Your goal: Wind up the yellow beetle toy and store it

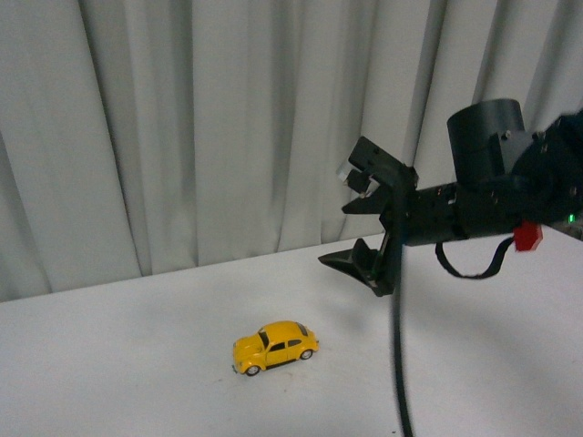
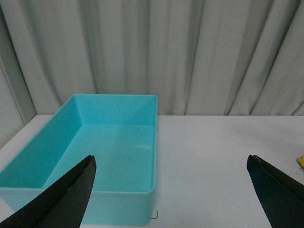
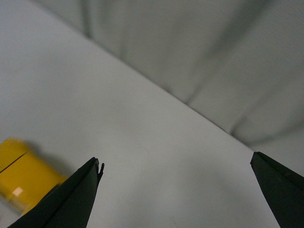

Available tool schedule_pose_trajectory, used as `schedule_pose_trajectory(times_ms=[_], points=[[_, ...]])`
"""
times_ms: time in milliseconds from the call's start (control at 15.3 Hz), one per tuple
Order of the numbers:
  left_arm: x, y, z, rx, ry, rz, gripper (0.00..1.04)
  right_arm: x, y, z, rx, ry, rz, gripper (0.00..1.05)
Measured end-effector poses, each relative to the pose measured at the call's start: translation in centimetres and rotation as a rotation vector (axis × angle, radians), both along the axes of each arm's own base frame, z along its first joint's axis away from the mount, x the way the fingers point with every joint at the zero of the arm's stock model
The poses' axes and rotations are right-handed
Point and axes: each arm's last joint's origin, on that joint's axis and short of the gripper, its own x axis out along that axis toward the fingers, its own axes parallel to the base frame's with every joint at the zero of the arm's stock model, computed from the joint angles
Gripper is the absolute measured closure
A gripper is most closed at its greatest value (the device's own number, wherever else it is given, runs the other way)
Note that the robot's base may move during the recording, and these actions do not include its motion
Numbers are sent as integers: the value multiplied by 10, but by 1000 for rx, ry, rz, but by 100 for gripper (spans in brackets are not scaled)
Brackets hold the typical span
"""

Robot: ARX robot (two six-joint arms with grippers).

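Observation:
The yellow beetle toy (image 1: 275,346) stands on its wheels on the white table (image 1: 137,382), low in the front view. My right gripper (image 1: 346,218) hangs open in the air above and to the right of it, well clear of it. In the right wrist view the toy (image 3: 21,178) is a blurred yellow shape beside one finger, outside the empty gap of the right gripper (image 3: 175,164). My left gripper (image 2: 172,159) is open over bare table with nothing between its fingers; a sliver of the yellow toy (image 2: 301,163) shows at the picture's edge.
An empty turquoise bin (image 2: 57,194) sits on the table in the left wrist view, close by one finger. Grey curtains (image 1: 228,127) close off the back of the table. A black cable (image 1: 398,364) hangs down from the right arm.

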Motion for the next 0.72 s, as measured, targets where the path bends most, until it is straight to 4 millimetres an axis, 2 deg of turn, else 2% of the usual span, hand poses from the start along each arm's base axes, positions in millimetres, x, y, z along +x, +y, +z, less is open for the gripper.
schedule_pose_trajectory(times_ms=[66, 131, 197, 262, 328, 393, 459, 524, 590, 721], points=[[0, 0, 0, 0, -1, 2, 7, 3, -4, -13, 129, -36, -235, 7], [0, 0, 0, 0, 0, 3, 7, 12, -17, -16, 283, -116, -397, 7], [0, 0, 0, 0, 0, 2, 7, 20, -29, -6, 454, -175, -431, 7], [0, 0, 0, 0, 0, 2, 7, 34, -48, 21, 597, -231, -388, 7], [0, 0, 0, 0, 0, 2, 7, 45, -61, 42, 652, -240, -326, 7], [0, 0, 0, 0, 0, 2, 7, 55, -67, 51, 664, -214, -260, 7], [0, 0, 0, 0, 0, 2, 7, 63, -66, 51, 664, -160, -165, 7], [0, 0, 0, 0, -1, 2, 7, 77, -56, 44, 641, -25, -11, 7], [0, 0, 0, 0, 0, 2, 7, 88, -49, 44, 591, 44, 106, 7], [0, 0, 0, 0, 0, 2, 7, 104, -33, 65, 474, 125, 320, 7]])
